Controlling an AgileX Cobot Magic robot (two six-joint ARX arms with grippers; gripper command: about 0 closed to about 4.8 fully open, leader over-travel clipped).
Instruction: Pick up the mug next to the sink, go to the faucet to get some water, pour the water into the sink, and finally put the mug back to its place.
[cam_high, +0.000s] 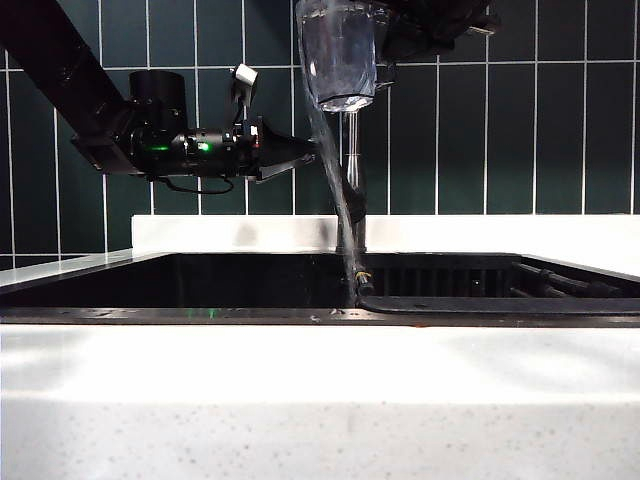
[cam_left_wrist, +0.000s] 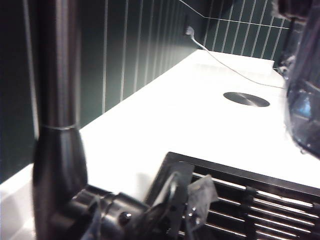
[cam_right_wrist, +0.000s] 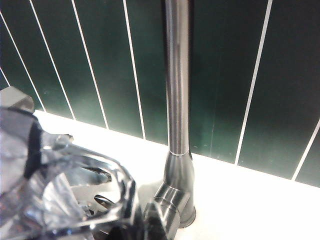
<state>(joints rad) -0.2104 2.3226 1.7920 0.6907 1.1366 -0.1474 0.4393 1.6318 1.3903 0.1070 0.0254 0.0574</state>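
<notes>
The black sink (cam_high: 200, 285) spans the counter, the faucet (cam_high: 352, 180) rising at its twelve o'clock, where the right gripper (cam_high: 385, 40) clamps the mug (cam_high: 340, 55) in its way, while the left gripper (cam_high: 300, 155) gapes at nine o'clock.

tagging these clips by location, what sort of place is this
Most likely a kitchen sink area. A black sink is set in a white speckled counter, a tall metal faucet stands behind it, and dark green tiles cover the wall. Water pours from a glass mug into the sink.
</notes>
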